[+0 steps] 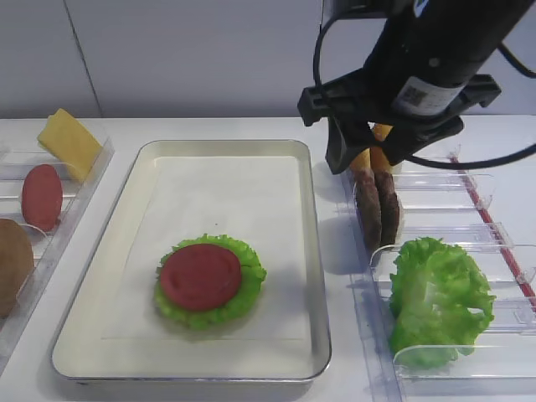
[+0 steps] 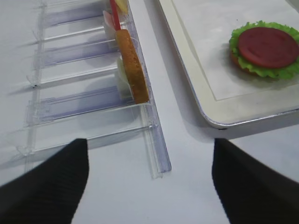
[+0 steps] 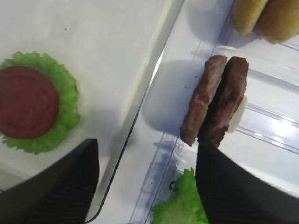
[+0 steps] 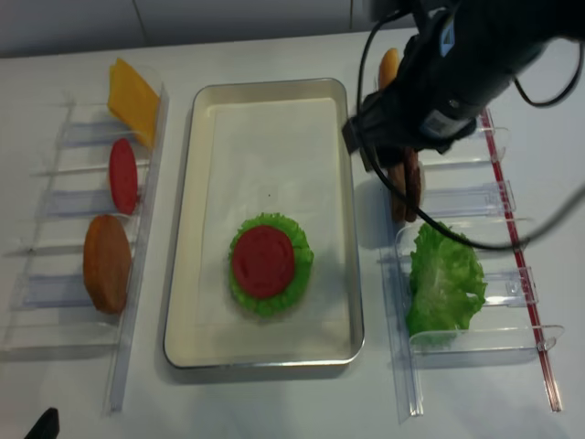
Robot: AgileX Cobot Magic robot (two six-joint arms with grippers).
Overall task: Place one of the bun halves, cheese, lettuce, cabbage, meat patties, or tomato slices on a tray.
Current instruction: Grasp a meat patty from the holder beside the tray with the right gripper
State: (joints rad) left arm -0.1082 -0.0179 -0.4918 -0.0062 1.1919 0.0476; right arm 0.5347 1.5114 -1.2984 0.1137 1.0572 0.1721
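Note:
The cream tray (image 1: 310,251) holds a stack: a tomato slice (image 1: 201,276) on lettuce (image 1: 247,293). Two meat patties (image 1: 378,209) stand on edge in the right holder, with bun halves (image 3: 261,16) behind them and loose lettuce (image 1: 437,297) in front. My right gripper (image 1: 367,159) hangs open well above the patties, holding nothing; in the right wrist view its right finger (image 3: 233,182) overlaps their near end (image 3: 215,105). My left gripper (image 2: 149,149) is open over bare table, near a bun half (image 2: 131,65) in the left holder.
The left holder (image 4: 137,274) also carries cheese (image 1: 69,142) and a tomato slice (image 1: 42,197). The clear right holder (image 1: 469,356) has thin dividers and a red strip (image 1: 494,230) along its outer side. White table lies between the holders and the tray.

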